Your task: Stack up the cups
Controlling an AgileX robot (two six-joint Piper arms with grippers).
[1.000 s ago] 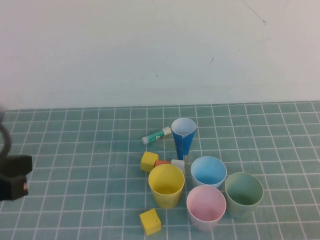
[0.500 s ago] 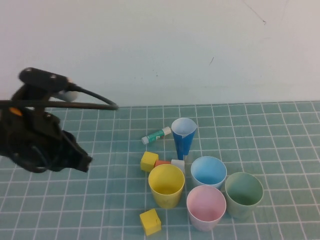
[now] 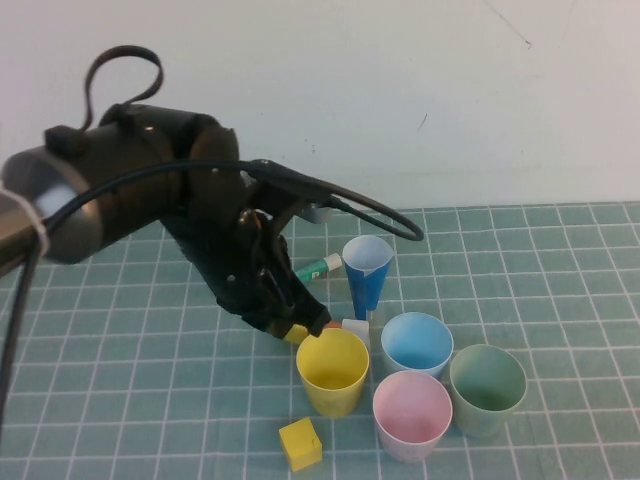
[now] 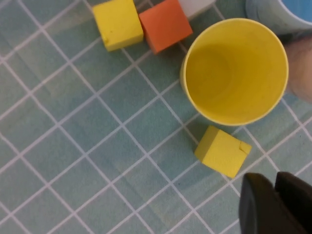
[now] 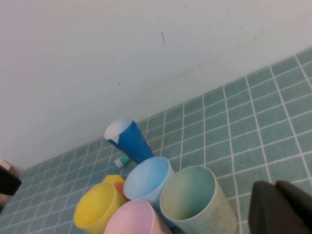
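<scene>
High view: five cups are clustered upright on the green grid mat (image 3: 120, 400): yellow cup (image 3: 332, 370), pink cup (image 3: 411, 414), light blue cup (image 3: 417, 343), pale green cup (image 3: 487, 388) and tall blue cup. The left gripper (image 3: 305, 325) is positioned just beside the yellow cup's rim; its fingers are nearly shut, though whether they are moving cannot be told. The right gripper (image 5: 282, 207) is glimpsed only in its wrist view, fingers unreadable.

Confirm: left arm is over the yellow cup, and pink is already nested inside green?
Not quite. In the high view the pink cup stands alone beside the green cup, unstacked. The left gripper is at the yellow cup; the right gripper is outside the high view.
</scene>
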